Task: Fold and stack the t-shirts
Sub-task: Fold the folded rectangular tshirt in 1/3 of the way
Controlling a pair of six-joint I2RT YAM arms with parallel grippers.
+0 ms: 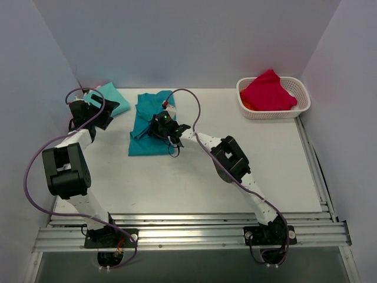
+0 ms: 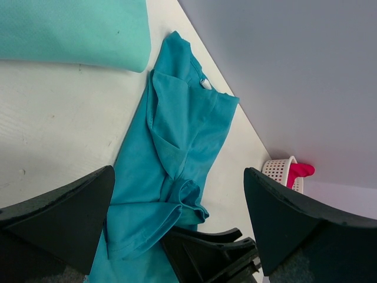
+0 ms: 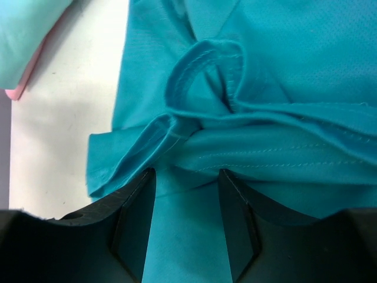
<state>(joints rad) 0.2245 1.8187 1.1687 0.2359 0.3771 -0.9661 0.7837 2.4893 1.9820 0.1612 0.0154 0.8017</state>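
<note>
The deep teal t-shirt (image 1: 147,127) lies partly folded and rumpled at the back middle of the table, its white neck label (image 2: 205,84) at the far end. My right gripper (image 1: 160,127) is down on it, jaws apart, a bunched sleeve fold (image 3: 206,76) just past its fingertips (image 3: 136,200). My left gripper (image 1: 94,112) is open and empty, hovering left of the teal shirt (image 2: 177,135). The folded mint-green t-shirt (image 1: 112,97) lies at the back left. A pink-red t-shirt (image 1: 268,91) sits heaped in a basket.
The white plastic basket (image 1: 301,103) stands at the back right and also shows in the left wrist view (image 2: 280,170). A pink edge (image 3: 26,79) peeks from under the mint shirt (image 3: 23,29). Grey walls close the back and sides.
</note>
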